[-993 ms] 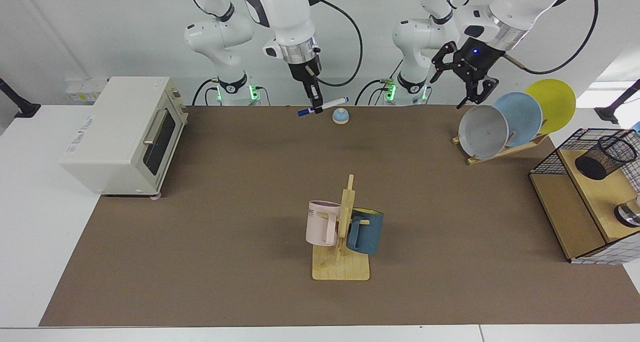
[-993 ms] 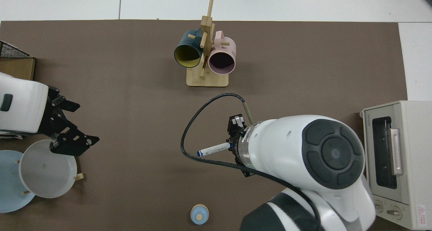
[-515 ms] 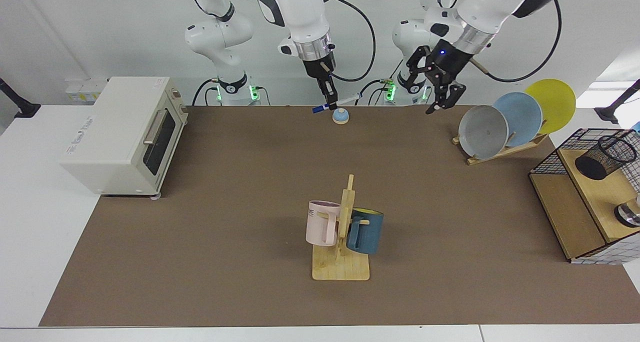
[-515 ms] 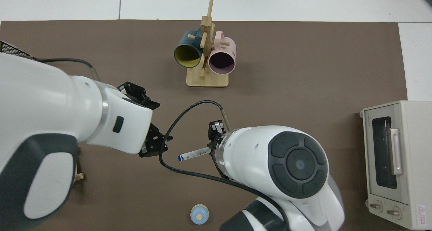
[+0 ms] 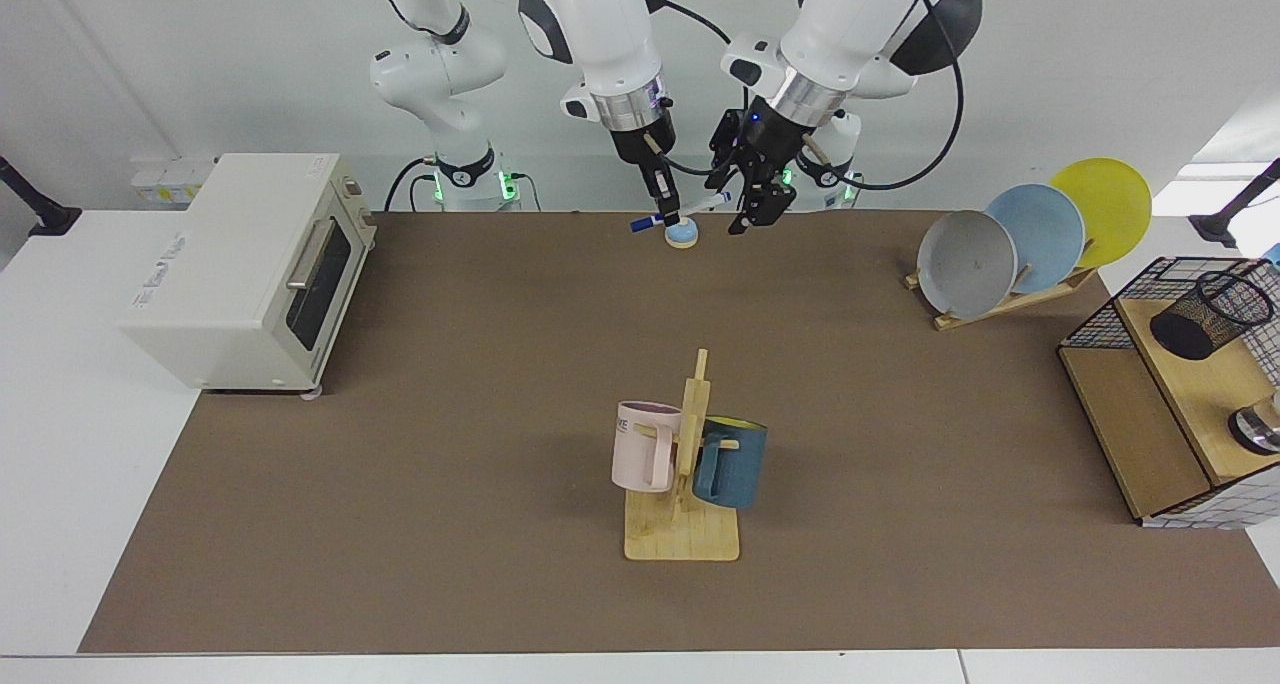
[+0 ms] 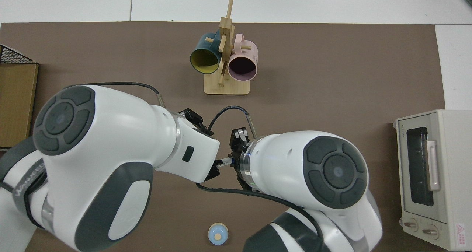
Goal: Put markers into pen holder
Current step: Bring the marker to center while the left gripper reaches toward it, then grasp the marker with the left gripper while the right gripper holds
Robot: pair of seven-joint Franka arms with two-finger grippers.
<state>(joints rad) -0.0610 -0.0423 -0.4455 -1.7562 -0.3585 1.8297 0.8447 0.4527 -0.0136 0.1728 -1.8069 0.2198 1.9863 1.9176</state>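
While right claw (image 5: 662, 206) grips marker (image 5: 680, 211) near its blue-capped end, you have barrel lying near-horizontal, well above surface (image 5: 500, 364), free end pointing toward left claw (image 5: 750, 204). Left claw stands just beside that free end, fingers spread wide, nothing in it; looks set for handover. Long axis runs claw to claw, so you would close left claw across barrel, not along it. Pen holder (image 5: 1208, 314) sits tilted on wooden shelf (image 5: 1190, 394), far on left arm's side, well apart from marker; left arm nearer.
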